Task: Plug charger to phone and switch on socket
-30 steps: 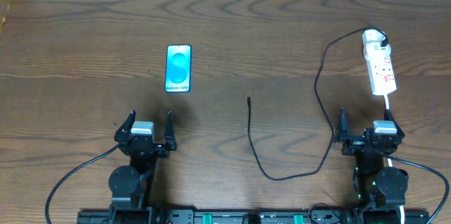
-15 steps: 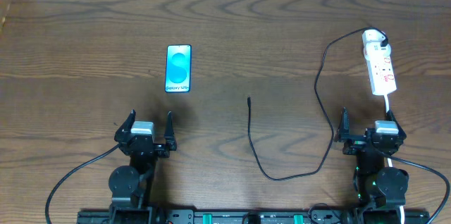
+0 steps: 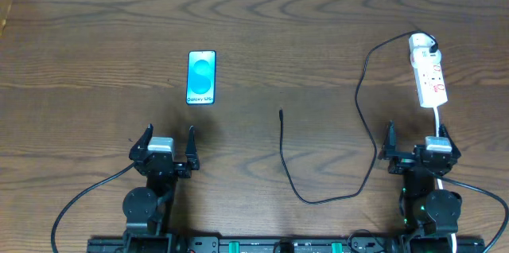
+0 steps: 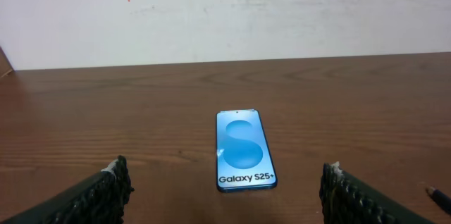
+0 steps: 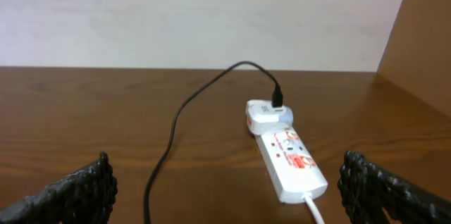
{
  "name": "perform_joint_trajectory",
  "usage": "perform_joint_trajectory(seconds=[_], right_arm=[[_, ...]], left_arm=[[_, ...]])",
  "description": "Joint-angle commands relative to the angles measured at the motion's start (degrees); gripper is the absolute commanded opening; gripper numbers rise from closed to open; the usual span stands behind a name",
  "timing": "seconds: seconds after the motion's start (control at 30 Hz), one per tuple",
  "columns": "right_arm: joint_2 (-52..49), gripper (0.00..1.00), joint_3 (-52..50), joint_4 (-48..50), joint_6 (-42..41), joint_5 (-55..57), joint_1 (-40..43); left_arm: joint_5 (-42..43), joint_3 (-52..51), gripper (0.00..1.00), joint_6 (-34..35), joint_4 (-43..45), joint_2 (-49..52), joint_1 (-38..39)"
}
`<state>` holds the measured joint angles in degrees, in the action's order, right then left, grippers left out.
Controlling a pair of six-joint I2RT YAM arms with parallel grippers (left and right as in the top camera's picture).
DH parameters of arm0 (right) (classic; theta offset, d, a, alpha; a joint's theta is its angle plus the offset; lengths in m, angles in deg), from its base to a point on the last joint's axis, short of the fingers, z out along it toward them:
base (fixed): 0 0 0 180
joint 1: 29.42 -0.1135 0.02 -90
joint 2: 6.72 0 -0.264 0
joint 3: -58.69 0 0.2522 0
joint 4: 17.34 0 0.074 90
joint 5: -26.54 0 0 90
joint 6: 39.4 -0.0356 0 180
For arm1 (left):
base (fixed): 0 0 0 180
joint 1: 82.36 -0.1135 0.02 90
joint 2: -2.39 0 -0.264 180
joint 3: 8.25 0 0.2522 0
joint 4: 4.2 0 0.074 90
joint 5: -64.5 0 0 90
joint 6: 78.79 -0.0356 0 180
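Left end effector (image 3: 169, 132) and right end effector (image 3: 416, 138) gape wide, empty, along the desk's (image 3: 95, 14) near edge.
The phone (image 3: 201, 77) lies screen-up in the far-left part; the charger's (image 3: 282, 145) loose tip rests mid-desk, well apart from it, its cable looping to the socket (image 3: 429, 78) by the far-right edge. That thin tip may twist in a grip, and pushing it could slide the unheld phone. Since a second ago, only the right end effector has crept slightly to the right.

Blue-screened phone (image 3: 201, 78) flat, face up, left of centre; black charger (image 3: 281, 138) loops from free tip to white socket (image 3: 429, 78), plugged in, far right.
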<state>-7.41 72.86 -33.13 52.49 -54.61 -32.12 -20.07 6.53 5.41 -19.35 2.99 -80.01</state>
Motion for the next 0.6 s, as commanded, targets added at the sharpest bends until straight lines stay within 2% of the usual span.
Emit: perform_joint_trajectory(seconds=[0.0,0.57], right_arm=[[0.39,0.99,-0.09,1.44,0.37,0.70,0.42],[0.31,0.99,1.86,3.10,0.37,0.70,0.42]], left_arm=[[-0.09,-0.79,0.87,0.50,-2.21,-0.35,0.20],[-0.07,1.73,0.87,0.74,-2.23,1.60,0.20]])
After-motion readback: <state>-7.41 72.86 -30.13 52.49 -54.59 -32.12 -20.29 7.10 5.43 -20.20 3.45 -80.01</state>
